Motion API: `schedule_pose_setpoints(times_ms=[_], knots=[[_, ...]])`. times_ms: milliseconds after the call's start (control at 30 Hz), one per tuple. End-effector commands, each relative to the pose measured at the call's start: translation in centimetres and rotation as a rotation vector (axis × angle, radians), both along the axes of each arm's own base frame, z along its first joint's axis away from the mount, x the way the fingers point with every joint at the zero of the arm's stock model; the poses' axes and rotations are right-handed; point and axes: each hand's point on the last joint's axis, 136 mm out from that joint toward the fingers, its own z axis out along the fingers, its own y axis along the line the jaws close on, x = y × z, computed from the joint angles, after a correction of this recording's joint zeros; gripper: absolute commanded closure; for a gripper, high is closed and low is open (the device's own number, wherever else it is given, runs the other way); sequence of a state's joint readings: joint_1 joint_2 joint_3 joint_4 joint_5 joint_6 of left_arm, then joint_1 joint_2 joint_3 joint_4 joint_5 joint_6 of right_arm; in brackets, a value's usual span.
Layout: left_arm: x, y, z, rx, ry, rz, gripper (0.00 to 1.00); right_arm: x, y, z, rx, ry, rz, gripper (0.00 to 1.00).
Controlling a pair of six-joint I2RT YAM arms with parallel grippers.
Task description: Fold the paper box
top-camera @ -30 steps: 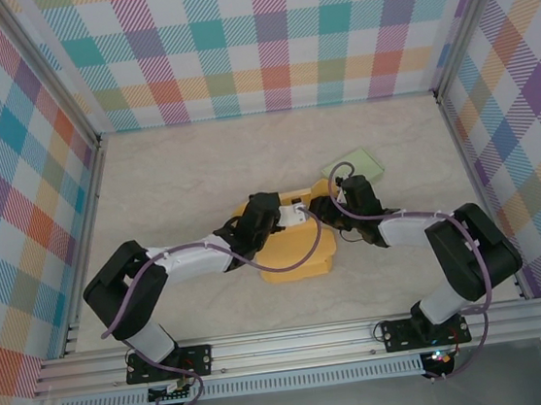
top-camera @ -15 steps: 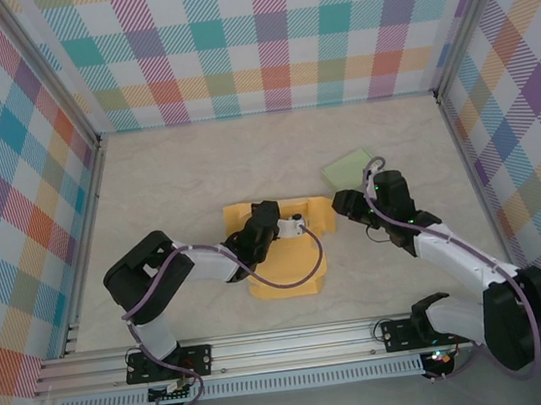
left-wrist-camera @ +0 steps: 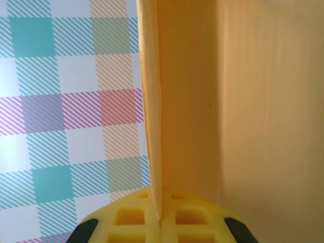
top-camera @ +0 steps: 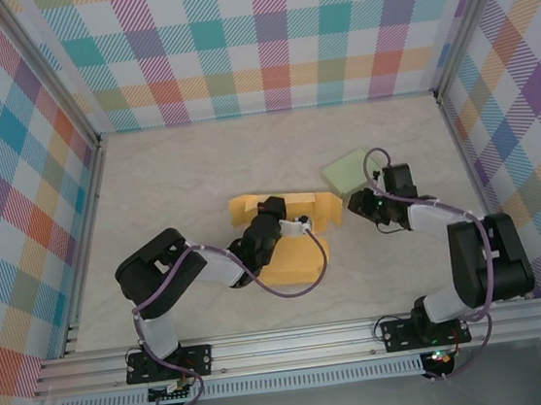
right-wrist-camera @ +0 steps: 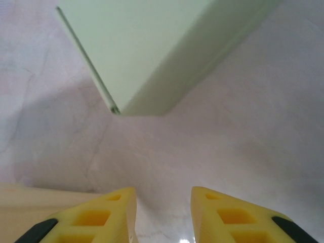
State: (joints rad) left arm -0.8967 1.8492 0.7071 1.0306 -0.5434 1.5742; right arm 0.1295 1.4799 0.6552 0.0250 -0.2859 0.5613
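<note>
From above, the left arm hides the middle of the yellow paper box (top-camera: 297,263), which lies partly flattened at the centre of the table (top-camera: 172,194), its far edge running left to right. The left gripper (top-camera: 299,225) sits at that edge. The right gripper (top-camera: 357,204) hovers just right of the box, near a pale green box (top-camera: 352,168). Plaid walls (top-camera: 271,36) ring the marbled beige surface.

In the left wrist view, the fingers pinch an upright yellow panel seen edge-on, its top cut off.

In the right wrist view, the fingers stand apart, holding nothing.
</note>
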Motion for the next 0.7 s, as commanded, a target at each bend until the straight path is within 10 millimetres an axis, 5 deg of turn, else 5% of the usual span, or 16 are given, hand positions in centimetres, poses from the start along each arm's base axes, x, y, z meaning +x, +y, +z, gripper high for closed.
schedule_pose_setpoints(times_ms=[0, 300, 667], knots=[[-0.6, -0.5, 0.2, 0.003, -0.046, -0.013, 1.0, 2.9, 1.6, 2.7, 0.038, -0.149, 0.105, 0.66], [-0.5, -0.6, -1.0, 0.04, -0.097, -0.006, 1.0, 1.5, 4.6, 2.5, 0.066, -0.209, 0.251, 0.64], [-0.7, -0.6, -1.3, 0.044, -0.098, -0.012, 1.0, -2.1, 5.5, 1.9, 0.054, -0.234, 0.3, 0.59]])
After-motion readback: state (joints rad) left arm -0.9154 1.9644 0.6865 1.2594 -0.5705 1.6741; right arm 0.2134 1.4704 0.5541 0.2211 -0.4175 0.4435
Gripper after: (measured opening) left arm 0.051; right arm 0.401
